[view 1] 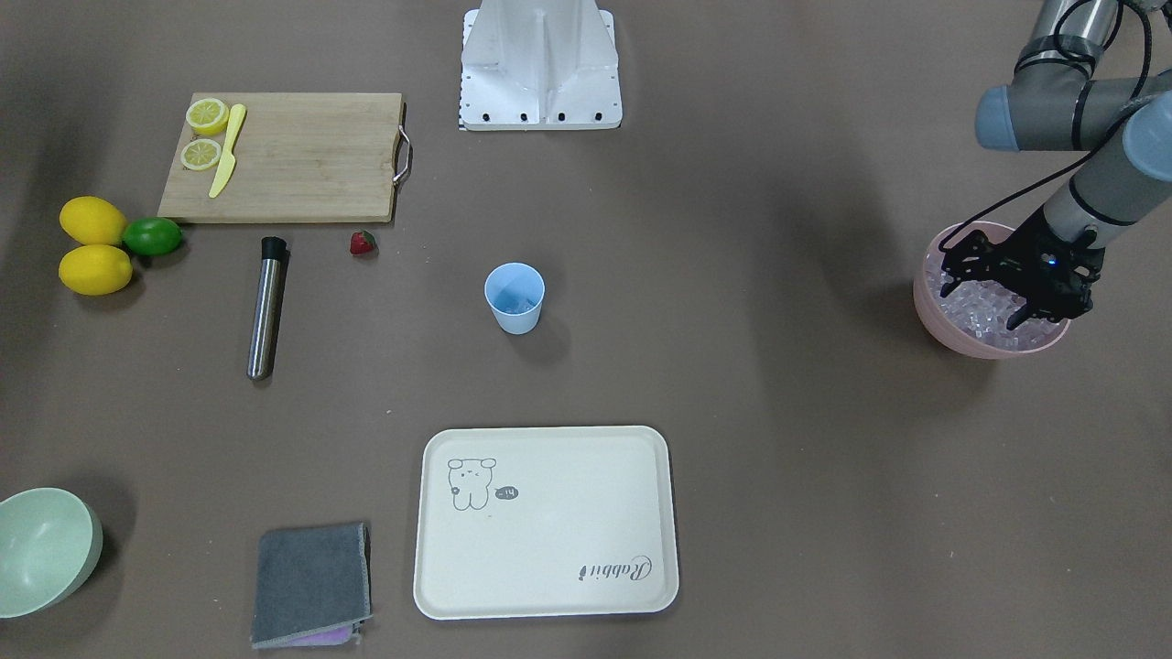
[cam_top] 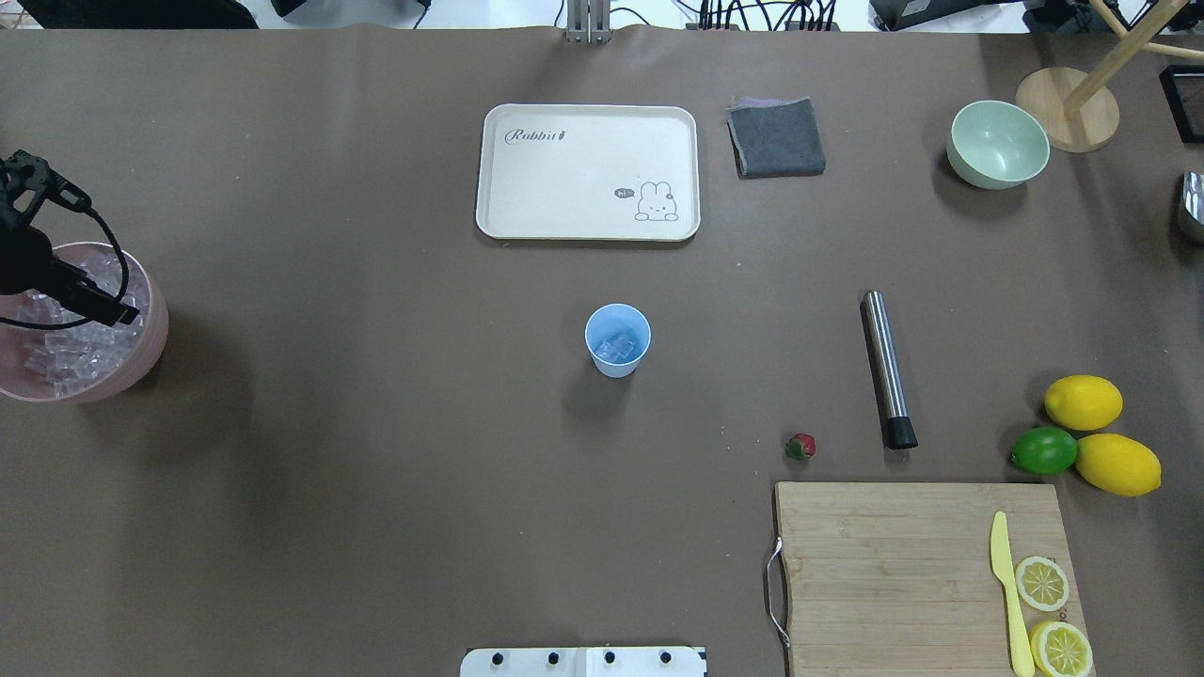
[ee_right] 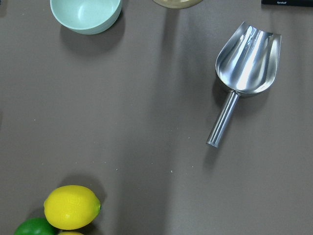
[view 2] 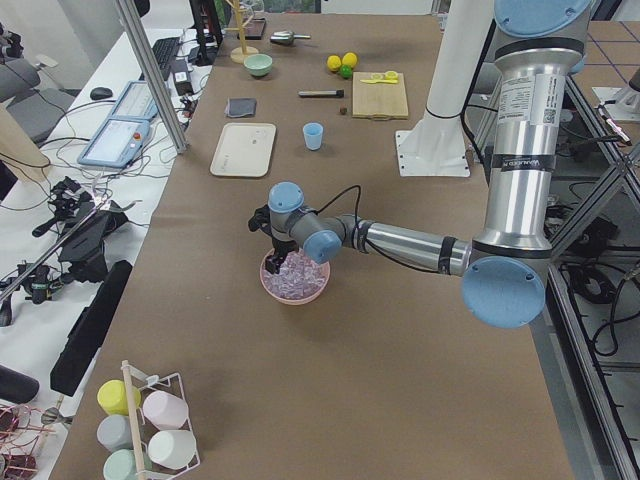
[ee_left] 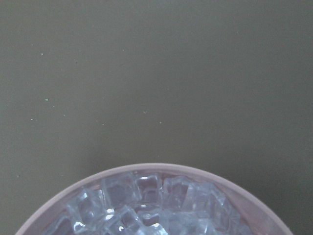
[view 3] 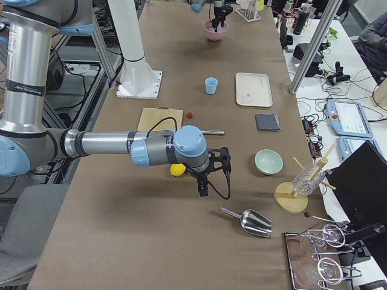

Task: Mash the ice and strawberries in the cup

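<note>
Ice-loading step: left tool (view 1: 987, 295), jaws apparently spread wide, dips into the pink bowl (view 1: 925, 309) of ice (view 1: 972, 317); next it needs 1 cube pinched and carried to the cup (view 1: 514, 297), well apart from it, with the strawberry (view 1: 363, 243) farther beyond.

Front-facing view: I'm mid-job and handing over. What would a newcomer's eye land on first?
First, the left gripper, open and low over the pink bowl heaped with ice at the robot's left end of the table. Next, the light-blue cup alone mid-table with some ice inside. Then the small red strawberry, lying on the table by the cutting board corner, not yet in the cup.
</note>
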Robot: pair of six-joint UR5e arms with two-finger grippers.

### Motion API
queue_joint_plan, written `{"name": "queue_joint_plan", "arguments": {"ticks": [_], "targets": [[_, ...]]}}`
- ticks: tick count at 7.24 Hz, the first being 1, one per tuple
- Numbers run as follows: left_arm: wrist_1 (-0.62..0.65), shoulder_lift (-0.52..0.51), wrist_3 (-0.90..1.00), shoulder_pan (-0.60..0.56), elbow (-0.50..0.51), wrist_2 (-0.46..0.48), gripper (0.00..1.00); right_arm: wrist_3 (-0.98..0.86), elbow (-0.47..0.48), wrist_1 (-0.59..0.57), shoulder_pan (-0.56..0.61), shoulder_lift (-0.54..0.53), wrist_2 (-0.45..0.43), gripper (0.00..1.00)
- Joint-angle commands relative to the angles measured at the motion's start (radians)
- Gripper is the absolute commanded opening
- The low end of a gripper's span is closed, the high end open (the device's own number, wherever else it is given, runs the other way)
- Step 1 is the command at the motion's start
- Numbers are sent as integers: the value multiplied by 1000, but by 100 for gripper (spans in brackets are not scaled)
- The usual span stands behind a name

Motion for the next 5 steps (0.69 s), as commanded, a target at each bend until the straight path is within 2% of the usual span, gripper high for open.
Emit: {"name": "queue_joint_plan", "arguments": {"ticks": [1,2,5], "targets": [[0,1,1,1,3,3,97,0,0,0,0,0,0,100],[-2,0,1,1,9,4,96,0,0,0,0,0,0,100],[-8,0,-1,2,8,4,79,0,0,0,0,0,0,100]]}}
